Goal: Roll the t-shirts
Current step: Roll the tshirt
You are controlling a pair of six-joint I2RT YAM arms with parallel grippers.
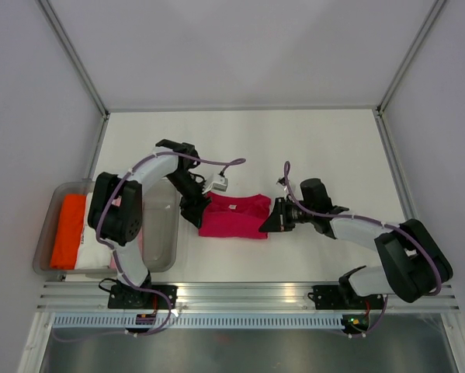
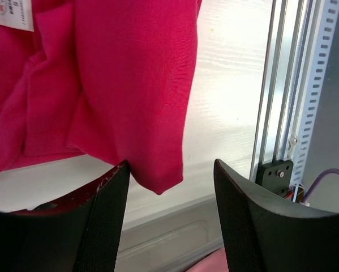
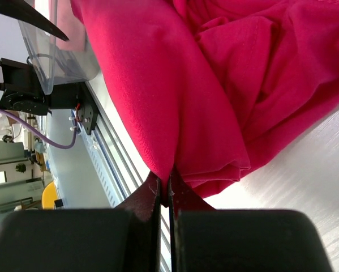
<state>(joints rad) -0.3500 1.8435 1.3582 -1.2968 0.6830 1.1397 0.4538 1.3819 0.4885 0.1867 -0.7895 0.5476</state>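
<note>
A deep magenta t-shirt (image 1: pixel 234 216) lies folded in a compact band on the white table between the two arms. My left gripper (image 1: pixel 193 214) stands open at its left end. In the left wrist view, a loose corner of the t-shirt (image 2: pixel 129 85) hangs beside the left finger of that gripper (image 2: pixel 170 163), unclamped, and a white label (image 2: pixel 11 14) shows at the top. My right gripper (image 1: pixel 269 220) is at the shirt's right end. The right wrist view shows that gripper (image 3: pixel 169 177) shut, pinching a fold of the t-shirt (image 3: pixel 214 68).
A clear plastic tub (image 1: pixel 164 229) stands just left of the left gripper, with orange cloth (image 1: pixel 67 231) and lighter cloth in it. Its rim (image 2: pixel 169 238) lies to the left of the open jaws. An aluminium rail (image 1: pixel 248 289) runs along the table's near edge.
</note>
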